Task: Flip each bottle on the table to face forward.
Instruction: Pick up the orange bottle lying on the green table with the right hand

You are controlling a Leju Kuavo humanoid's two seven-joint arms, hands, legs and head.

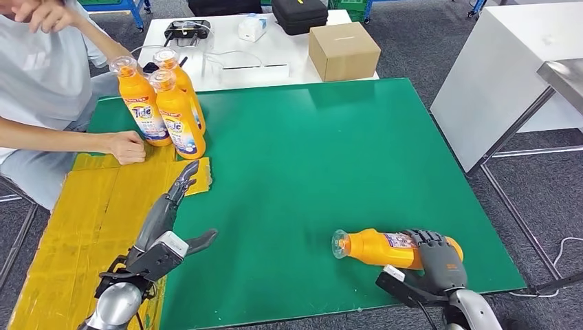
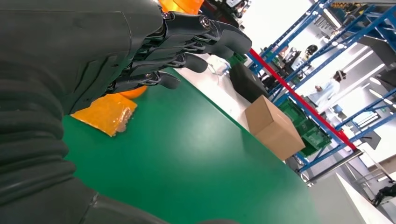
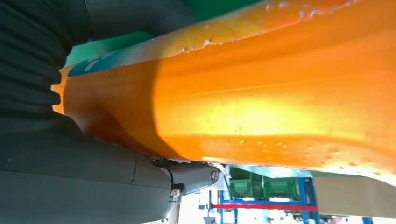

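One bottle (image 1: 381, 248) lying flat, cap toward robot's left, right hand (image 1: 438, 257) gripping its base, left hand (image 1: 172, 206) empty, fingers extended

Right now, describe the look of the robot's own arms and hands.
Both arms are silver metal with black brackets and a white block near each wrist. The left robot hand has slim dark grey fingers; the right robot hand is lighter, medium grey. Wrist views show grey ribbed covers.

4 orange bottles: 3 upright (image 1: 141, 103) (image 1: 180, 117) (image 1: 180, 72), 1 lying (image 1: 381, 247); 1 cardboard box (image 1: 344, 51); 1 black case (image 1: 300, 15).
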